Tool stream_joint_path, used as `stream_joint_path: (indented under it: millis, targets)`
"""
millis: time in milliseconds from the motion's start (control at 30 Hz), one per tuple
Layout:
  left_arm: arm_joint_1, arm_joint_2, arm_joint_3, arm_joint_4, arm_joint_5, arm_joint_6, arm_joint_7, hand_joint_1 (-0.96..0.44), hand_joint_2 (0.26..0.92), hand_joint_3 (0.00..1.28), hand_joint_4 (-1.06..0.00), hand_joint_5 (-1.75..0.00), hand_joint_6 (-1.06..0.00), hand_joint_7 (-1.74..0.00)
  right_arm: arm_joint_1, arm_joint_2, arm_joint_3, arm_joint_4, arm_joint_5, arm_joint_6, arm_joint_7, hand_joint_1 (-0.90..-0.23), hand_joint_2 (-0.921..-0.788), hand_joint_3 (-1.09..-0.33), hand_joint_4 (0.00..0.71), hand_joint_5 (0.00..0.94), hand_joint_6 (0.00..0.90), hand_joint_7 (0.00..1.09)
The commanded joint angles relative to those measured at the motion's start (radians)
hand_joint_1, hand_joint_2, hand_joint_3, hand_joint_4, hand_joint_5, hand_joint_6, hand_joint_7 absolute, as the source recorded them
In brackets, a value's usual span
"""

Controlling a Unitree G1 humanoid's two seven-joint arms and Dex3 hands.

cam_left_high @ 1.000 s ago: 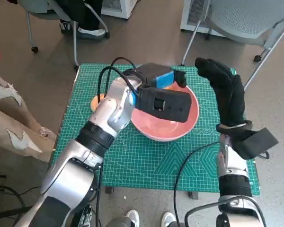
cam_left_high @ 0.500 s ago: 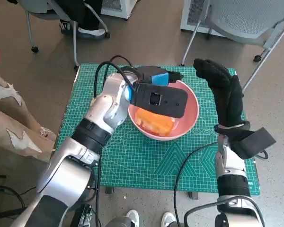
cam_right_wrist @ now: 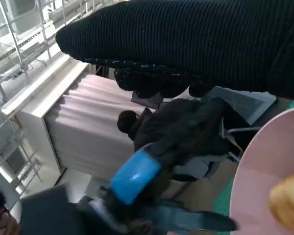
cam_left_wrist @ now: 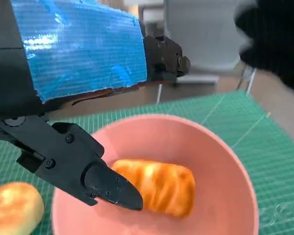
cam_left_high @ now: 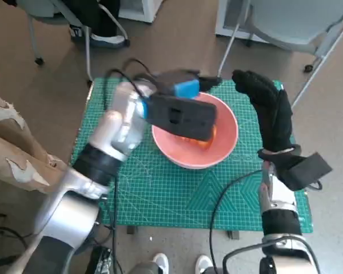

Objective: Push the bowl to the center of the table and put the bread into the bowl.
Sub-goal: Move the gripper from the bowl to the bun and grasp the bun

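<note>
- The left robot hand hangs over the far rim of the bowl, fingers apart and gripping nothing.
- The bread lies in the bowl's hollow, just below and in front of that hand's fingertips; from the left wrist view I cannot tell whether they touch it.
- In that view its long axis runs roughly along the fingers. It is a plump, glazed, golden oblong with paler streaks, and looks soft.
- The bowl is smooth, matte pink and round, with a thin rim. It sits on the green gridded mat covering the worktop.
- A second, paler bun lies on the mat outside the bowl, on the hand's other side.
- The right robot hand, in a knitted glove, stands upright just beside the bowl's rim, fingers extended and empty. The left hand is nearer the bread.
- The bread looks placed; what is left is probably lifting the left hand clear.
</note>
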Motion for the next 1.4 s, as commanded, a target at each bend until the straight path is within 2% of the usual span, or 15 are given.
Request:
stream_joint_path:
  millis: [33,333,700,1100,1400]
  targets:
    - [0.090,0.119,0.078,-0.156,-0.012,0.052,-0.009,-0.49,0.712,0.02,0.00,0.00,-0.11,0.00,0.007,0.003,-0.002,0.020,0.010,0.001,0.015,-0.647,-0.921,-0.873,0.153,0.002,-0.001,0.44]
    - [0.294,0.247,0.206,-0.458,-0.013,0.148,-0.001,-0.36,0.691,0.00,0.00,0.00,-0.12,0.00,-0.008,0.010,0.001,0.042,0.008,-0.004,0.023,-0.643,-0.921,-0.875,0.155,0.003,-0.001,0.45]
    - [0.456,0.329,0.264,-0.534,-0.056,0.097,0.012,-0.24,0.670,0.00,0.00,0.00,-0.11,0.00,-0.029,0.014,-0.005,0.072,0.019,-0.003,0.053,-0.651,-0.921,-0.867,0.155,0.002,0.000,0.45]
    - [0.458,0.317,0.235,-0.500,-0.028,0.111,0.022,-0.22,0.665,0.00,0.00,0.00,-0.09,0.00,-0.043,0.016,-0.011,0.101,0.029,-0.006,0.084,-0.648,-0.921,-0.865,0.152,0.000,0.000,0.45]
    - [0.397,0.289,0.163,-0.381,0.016,0.120,0.041,-0.23,0.663,0.00,0.00,0.00,-0.09,0.00,-0.045,0.013,-0.013,0.105,0.047,-0.004,0.104,-0.648,-0.921,-0.865,0.152,0.000,0.001,0.45]
